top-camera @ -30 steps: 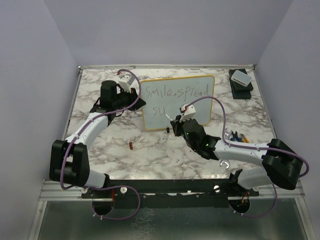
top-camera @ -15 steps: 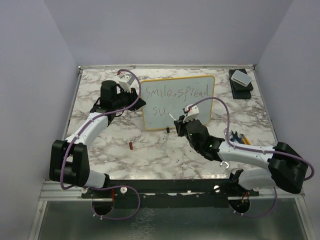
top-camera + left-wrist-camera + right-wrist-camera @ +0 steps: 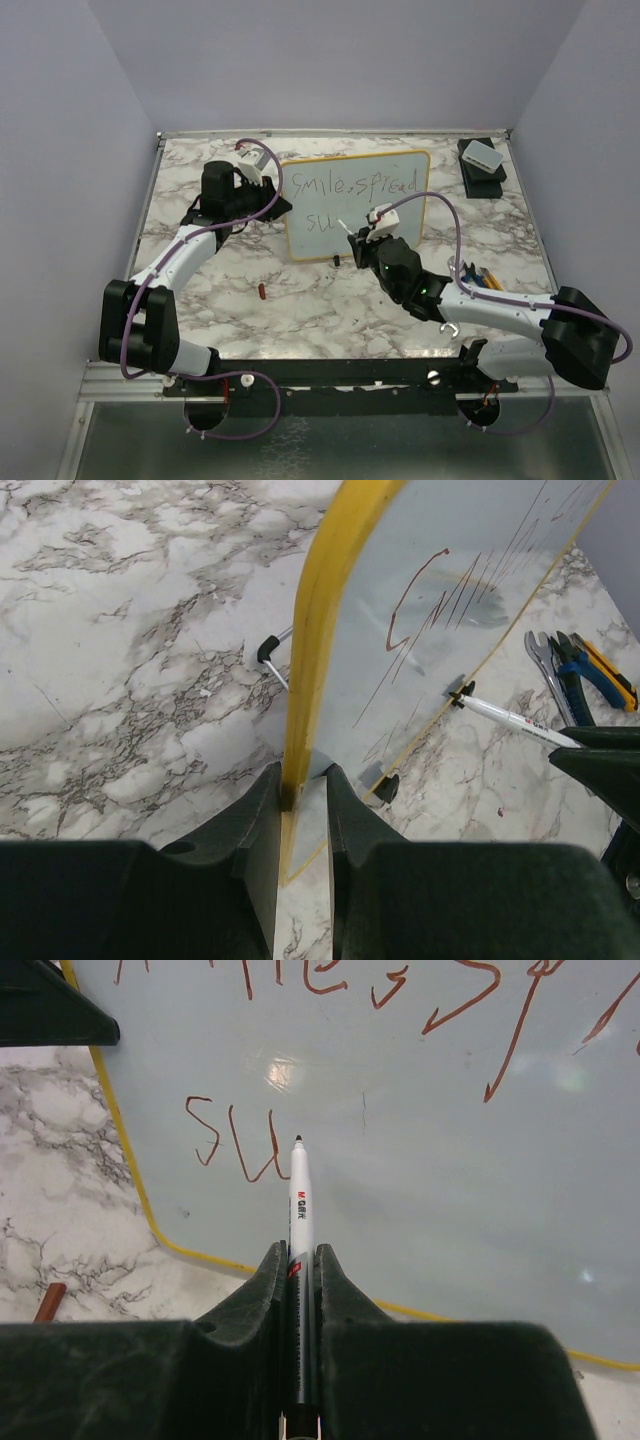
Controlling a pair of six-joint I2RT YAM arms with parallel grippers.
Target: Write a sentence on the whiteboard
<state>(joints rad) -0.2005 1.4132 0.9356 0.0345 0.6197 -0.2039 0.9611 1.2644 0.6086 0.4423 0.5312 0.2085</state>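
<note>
On the near left of the marble counter [image 3: 320,310] lies a small red-brown thing [image 3: 262,291], too small to tell what it is. On the near right lie some hand tools [image 3: 480,276] with blue and yellow handles. In the middle, the right end effector [image 3: 300,1260] is squeezed tight on a white marker [image 3: 299,1210]. The marker's dark tip is at the face of the whiteboard [image 3: 400,215], right after the letters "su". The whiteboard stands up on small black feet in the far middle of the counter, and it has a yellow rim. The sentence [image 3: 350,185] so far reads "Smile, spread" on the top line and "su" below. The left end effector [image 3: 303,785] is pinched narrow on the whiteboard's left edge. At the far right corner sits a small white box [image 3: 482,155] on a black base.
</note>
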